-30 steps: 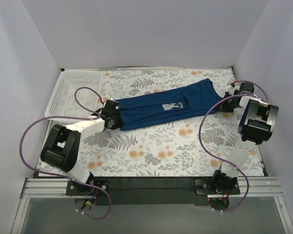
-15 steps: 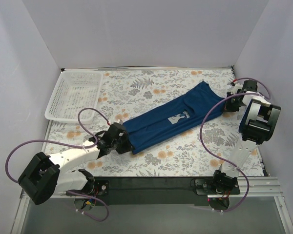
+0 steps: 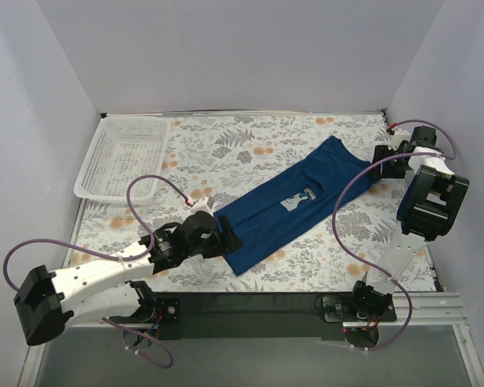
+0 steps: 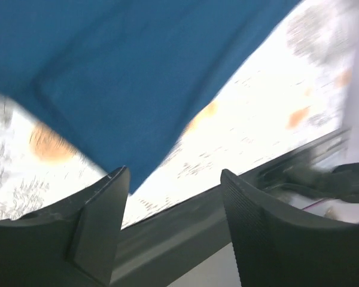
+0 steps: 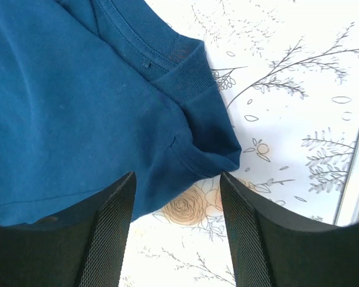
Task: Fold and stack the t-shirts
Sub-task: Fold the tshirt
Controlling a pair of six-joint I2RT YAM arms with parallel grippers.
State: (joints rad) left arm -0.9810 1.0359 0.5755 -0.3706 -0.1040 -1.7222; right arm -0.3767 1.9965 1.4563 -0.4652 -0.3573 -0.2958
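A dark blue t-shirt [image 3: 294,201], folded into a long strip with a pale print on it, lies diagonally on the flowered table from the far right towards the near left. My left gripper [image 3: 227,240] is at its near end, open. In the left wrist view the shirt [image 4: 125,72] lies beyond the gripper [image 4: 175,179] and nothing is between the fingers. My right gripper [image 3: 378,158] sits at the far end by the collar, also open. In the right wrist view the shirt [image 5: 78,101] and its ribbed collar lie just ahead of the empty gripper [image 5: 176,179].
A white slotted basket [image 3: 121,153] stands at the far left corner. White walls close in the table on three sides. The black rail [image 3: 250,305] along the near edge lies just below the left gripper. Purple cables loop beside both arms.
The left arm swung towards the near edge, dragging the shirt's left end down so the strip turned diagonal. Both grippers, shut on the cloth before, have opened and let go.
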